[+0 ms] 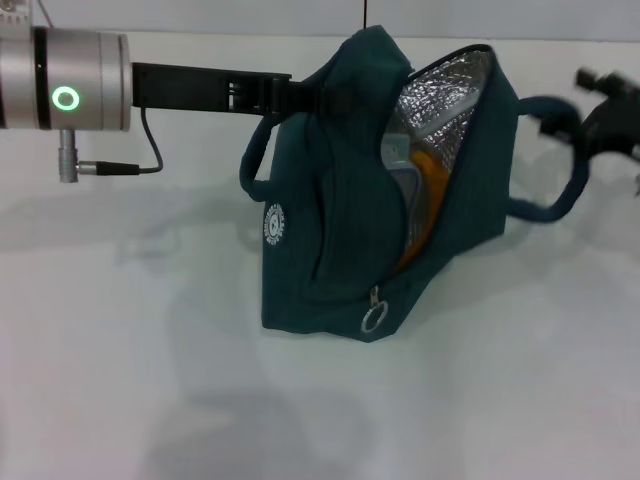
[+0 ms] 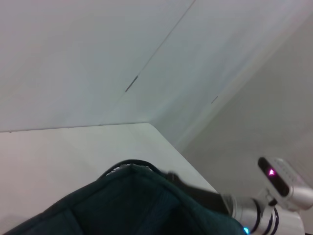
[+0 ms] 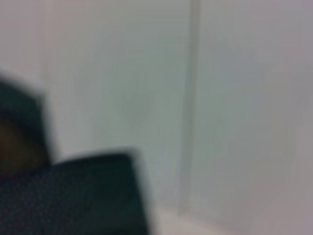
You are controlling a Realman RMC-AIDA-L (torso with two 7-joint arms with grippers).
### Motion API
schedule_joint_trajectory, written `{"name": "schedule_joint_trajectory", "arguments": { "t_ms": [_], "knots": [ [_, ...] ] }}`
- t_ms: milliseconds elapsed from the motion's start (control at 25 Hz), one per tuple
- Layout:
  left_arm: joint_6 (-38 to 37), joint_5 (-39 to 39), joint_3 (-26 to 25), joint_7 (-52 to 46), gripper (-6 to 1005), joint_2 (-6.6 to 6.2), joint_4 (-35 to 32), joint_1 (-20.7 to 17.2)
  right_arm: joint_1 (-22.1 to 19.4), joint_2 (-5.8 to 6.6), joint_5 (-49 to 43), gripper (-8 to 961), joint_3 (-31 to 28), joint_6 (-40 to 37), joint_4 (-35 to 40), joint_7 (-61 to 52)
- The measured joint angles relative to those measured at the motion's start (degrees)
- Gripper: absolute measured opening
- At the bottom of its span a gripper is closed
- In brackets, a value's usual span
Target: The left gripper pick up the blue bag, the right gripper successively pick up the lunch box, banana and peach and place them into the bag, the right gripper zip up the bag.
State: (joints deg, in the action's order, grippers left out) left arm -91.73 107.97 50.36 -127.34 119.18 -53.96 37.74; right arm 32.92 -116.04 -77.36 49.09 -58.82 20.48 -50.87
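The blue bag (image 1: 330, 250) rests on the white table, its mouth open and the silver foil lining (image 1: 445, 95) showing. My left gripper (image 1: 298, 96) reaches in from the left and is shut on the bag's top edge, holding it up. Inside the bag I see the orange banana (image 1: 432, 195) and an edge of the lunch box (image 1: 408, 182). The peach is out of view. My right gripper (image 1: 603, 108) is at the far right, just beyond the bag's right rope handle (image 1: 555, 165). The zipper ring (image 1: 373, 319) hangs at the bag's lower front.
The white table (image 1: 120, 380) lies under and around the bag. The left wrist view shows the bag's top fabric (image 2: 122, 205), the right arm (image 2: 266, 205) beyond it, and the table's far edge against a pale wall (image 2: 146, 58).
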Motion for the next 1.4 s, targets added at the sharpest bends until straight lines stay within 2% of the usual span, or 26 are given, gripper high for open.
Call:
{"name": "schedule_joint_trajectory", "arguments": {
  "t_ms": [160,240,360,520,560,680,880,1000,1080,1280,1400],
  "knots": [
    [-0.23,-0.04,-0.01,0.26,53,-0.01,0.03,-0.74,-1.93,-0.18,15.98,768,0.26,-3.21,-0.26,8.95],
    [-0.45,-0.04,0.00,0.67,53,-0.01,0.08,-1.35,-4.31,-0.19,24.15,768,0.57,-9.39,-0.31,12.85],
    [-0.64,-0.03,0.00,1.15,53,-0.01,0.18,-2.34,-8.09,-0.04,28.70,768,0.78,-19.90,1.41,13.54],
    [-1.31,-0.66,0.05,2.17,53,0.18,1.76,-2.94,-13.00,0.50,28.64,767,5.71,-25.54,9.86,6.23],
    [-1.53,-1.26,0.16,2.74,53,0.22,3.01,-2.88,-14.55,0.68,28.62,767,9.04,-24.21,13.26,2.76],
    [-1.90,-2.43,0.62,4.84,53,0.24,7.37,-2.75,-15.45,0.76,27.86,767,13.80,-20.99,16.34,-0.30],
    [-1.52,-2.08,0.48,8.50,53,0.05,13.02,-2.58,-13.99,0.73,20.04,766,19.35,-11.25,19.58,-8.89],
    [-0.46,-2.20,0.15,9.24,54,-0.12,12.92,-2.73,-13.59,0.73,14.25,766,19.73,-7.66,20.68,-13.63],
    [0.82,-2.48,-0.40,9.47,54,-0.40,12.72,-3.22,-13.78,0.73,11.76,765,19.59,-7.85,21.10,-15.63],
    [2.38,-2.21,-2.14,10.65,54,-0.95,13.14,-4.59,-16.40,0.74,10.03,765,18.00,-12.53,23.97,-16.57],
    [2.77,-2.12,-2.15,11.11,54,-0.94,13.17,-4.75,-17.72,0.68,10.32,764,13.74,-20.19,25.50,-15.53]
  ]
}}
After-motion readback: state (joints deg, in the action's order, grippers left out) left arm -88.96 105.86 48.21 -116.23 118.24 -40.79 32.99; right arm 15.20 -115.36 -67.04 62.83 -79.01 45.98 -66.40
